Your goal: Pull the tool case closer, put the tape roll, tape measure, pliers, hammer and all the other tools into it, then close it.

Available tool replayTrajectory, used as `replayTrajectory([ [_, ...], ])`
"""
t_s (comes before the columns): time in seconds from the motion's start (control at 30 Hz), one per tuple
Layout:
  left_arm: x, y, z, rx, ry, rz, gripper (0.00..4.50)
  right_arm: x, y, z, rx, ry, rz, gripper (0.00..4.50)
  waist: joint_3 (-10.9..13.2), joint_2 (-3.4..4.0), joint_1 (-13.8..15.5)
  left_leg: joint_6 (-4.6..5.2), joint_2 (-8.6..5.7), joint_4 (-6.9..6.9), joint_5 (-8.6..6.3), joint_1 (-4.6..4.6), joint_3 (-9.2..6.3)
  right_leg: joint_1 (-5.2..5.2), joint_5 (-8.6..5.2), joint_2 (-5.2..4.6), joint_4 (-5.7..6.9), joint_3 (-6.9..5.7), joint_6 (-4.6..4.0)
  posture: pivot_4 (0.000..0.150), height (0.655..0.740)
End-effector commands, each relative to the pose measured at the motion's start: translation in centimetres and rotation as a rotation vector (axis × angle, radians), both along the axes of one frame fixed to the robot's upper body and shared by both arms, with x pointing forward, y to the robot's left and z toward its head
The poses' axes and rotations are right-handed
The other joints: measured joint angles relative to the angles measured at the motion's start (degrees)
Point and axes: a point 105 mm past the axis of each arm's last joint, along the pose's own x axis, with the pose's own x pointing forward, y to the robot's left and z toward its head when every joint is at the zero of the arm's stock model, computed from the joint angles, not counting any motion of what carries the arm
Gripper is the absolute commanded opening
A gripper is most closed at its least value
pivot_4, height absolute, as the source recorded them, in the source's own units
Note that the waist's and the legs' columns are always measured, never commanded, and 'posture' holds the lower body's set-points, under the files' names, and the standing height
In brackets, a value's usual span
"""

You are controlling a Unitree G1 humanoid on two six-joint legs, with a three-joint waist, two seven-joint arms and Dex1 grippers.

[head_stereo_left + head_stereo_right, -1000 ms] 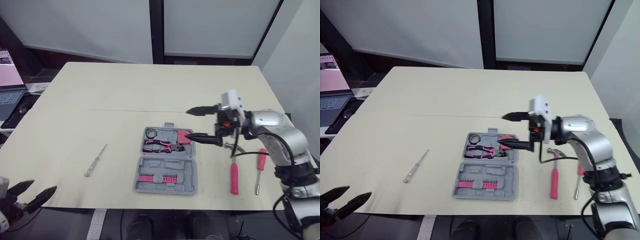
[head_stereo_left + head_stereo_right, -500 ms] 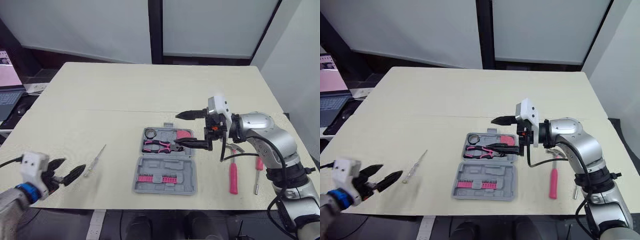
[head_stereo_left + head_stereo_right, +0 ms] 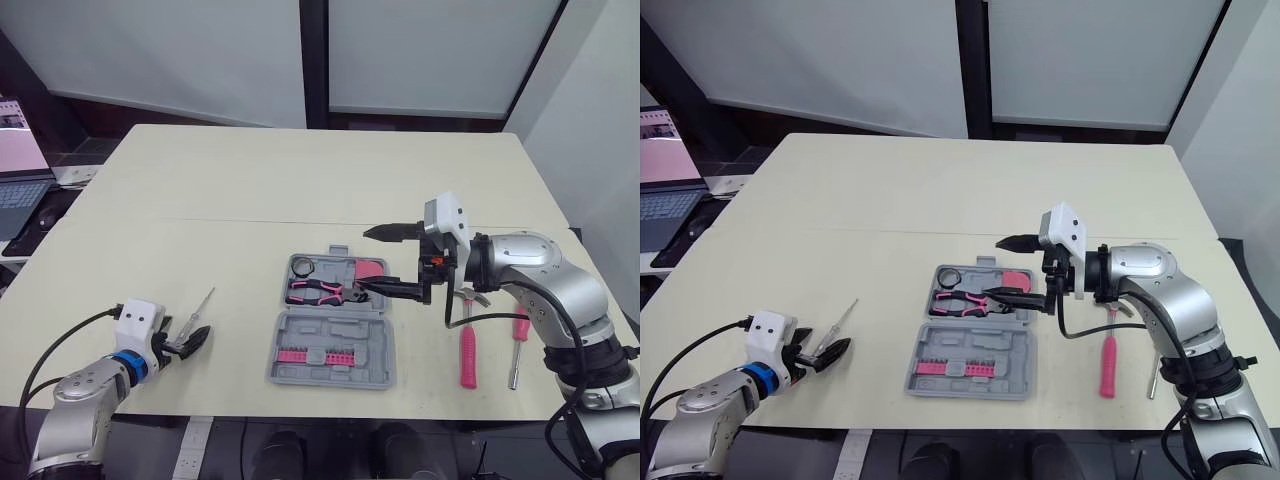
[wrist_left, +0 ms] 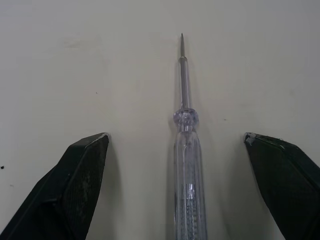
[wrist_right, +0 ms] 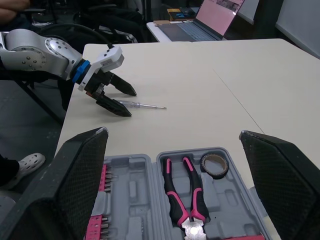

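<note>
Bright, even light with soft, faint shadows.

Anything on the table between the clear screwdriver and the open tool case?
No. In the left eye view the table is bare between the clear screwdriver and the tool case. The left gripper, open, straddles the screwdriver's handle.

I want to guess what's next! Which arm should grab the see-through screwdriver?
Left. The left tool is open with the screwdriver lying between its fingers. The right tool hangs open by the tool case, far from it.
</note>
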Motion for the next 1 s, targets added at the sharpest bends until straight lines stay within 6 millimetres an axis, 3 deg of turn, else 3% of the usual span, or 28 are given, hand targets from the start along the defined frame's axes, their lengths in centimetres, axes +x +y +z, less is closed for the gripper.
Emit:
replayTrajectory([
  [0.03, 0.0, -0.4, -0.5, -0.009, 0.01, -0.009, 4.5, -0.6, -0.1, 1.2, 0.019, -0.048, 0.012, 4.47, 0.0, 0.0, 0.02, 0.0, 0.0, 0.0, 0.0, 0.0, 0.01, 0.0, 0.0, -0.01, -0.01, 0.01, 0.0, 0.15, 0.74],
  [0.1, 0.2, -0.5, -0.4, -0.012, 0.006, -0.011, 4.5, -0.6, -0.1, 1.2, 0.018, -0.047, 0.013, 4.47, 0.0, 0.0, 0.06, 0.0, 0.0, 0.0, 0.0, -0.01, 0.01, 0.0, 0.0, -0.01, -0.01, 0.01, 0.0, 0.15, 0.74],
  [0.57, 0.2, -1.0, -0.7, -0.033, 0.009, -0.021, 0.19, -0.8, 0.3, 0.7, 0.01, -0.039, 0.022, 4.5, 0.0, 0.0, 0.05, 0.0, -0.01, 0.0, 0.0, -0.01, 0.02, 0.0, 0.0, -0.01, -0.02, 0.01, 0.0, 0.15, 0.74],
  [0.77, -0.1, -0.4, 1.2, -0.013, -0.003, -0.065, 0.2, -1.0, 0.0, 0.4, -0.047, -0.087, 0.044, 4.5, 0.0, 0.0, 0.03, 0.0, 0.0, 0.0, 0.0, -0.01, 0.02, 0.0, 0.0, -0.01, -0.03, 0.01, 0.0, 0.15, 0.74],
  [0.93, -0.2, -0.7, 6.3, 0.016, -0.015, -0.253, 0.2, -0.8, -0.4, 0.6, -0.07, -0.122, 0.048, 4.5, 0.04, -0.02, -0.06, 0.0, 0.04, -0.01, 0.0, -0.04, -0.03, -0.04, -0.01, 0.05, -0.02, -0.03, -0.01, 0.15, 0.74],
  [1.0, -0.5, -2.0, 8.8, -0.006, -0.003, -0.377, 0.2, -0.7, -0.6, 0.6, -0.084, -0.134, 0.042, 4.5, 0.05, -0.01, -0.07, 0.0, 0.04, -0.01, 0.0, -0.05, -0.03, -0.04, -0.01, 0.05, -0.03, -0.03, -0.01, 0.15, 0.74],
])
